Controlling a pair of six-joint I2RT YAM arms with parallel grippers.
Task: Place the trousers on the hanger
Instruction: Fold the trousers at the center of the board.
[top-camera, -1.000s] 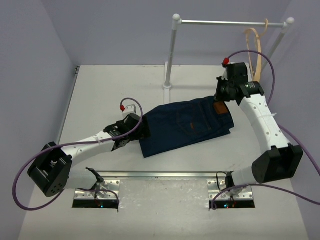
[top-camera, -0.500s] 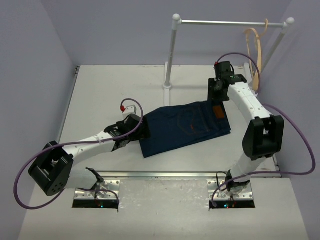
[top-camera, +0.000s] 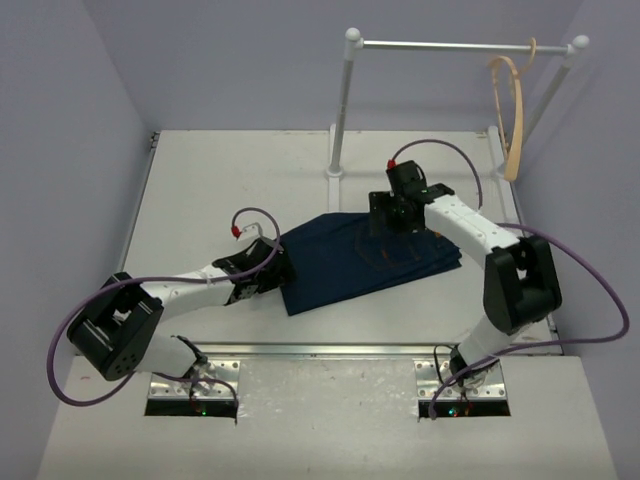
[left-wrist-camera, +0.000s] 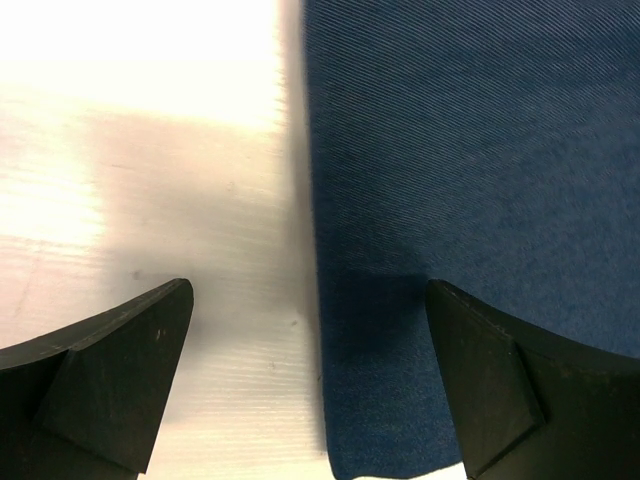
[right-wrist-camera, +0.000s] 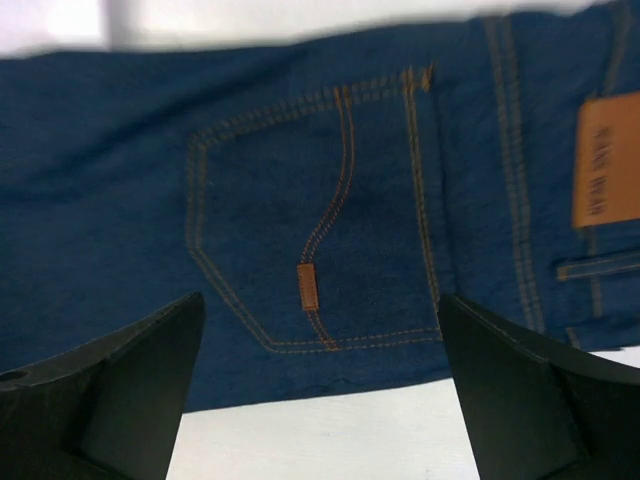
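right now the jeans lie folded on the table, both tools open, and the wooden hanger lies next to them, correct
No: the top view shows the hanger hanging on the white rail at the back right. The jeans are folded on the table; left tool and right tool are open.

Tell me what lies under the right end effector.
The trousers lie there: a back pocket with orange stitching, the brown waistband patch beside it. They cover the table beneath; only bare strips show past their edges.

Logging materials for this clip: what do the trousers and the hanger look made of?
The trousers: dark blue denim, matte; diagonal twill weave and orange stitching show. The hanger: probably light wood; pale tan curved bar, finish too small to tell.
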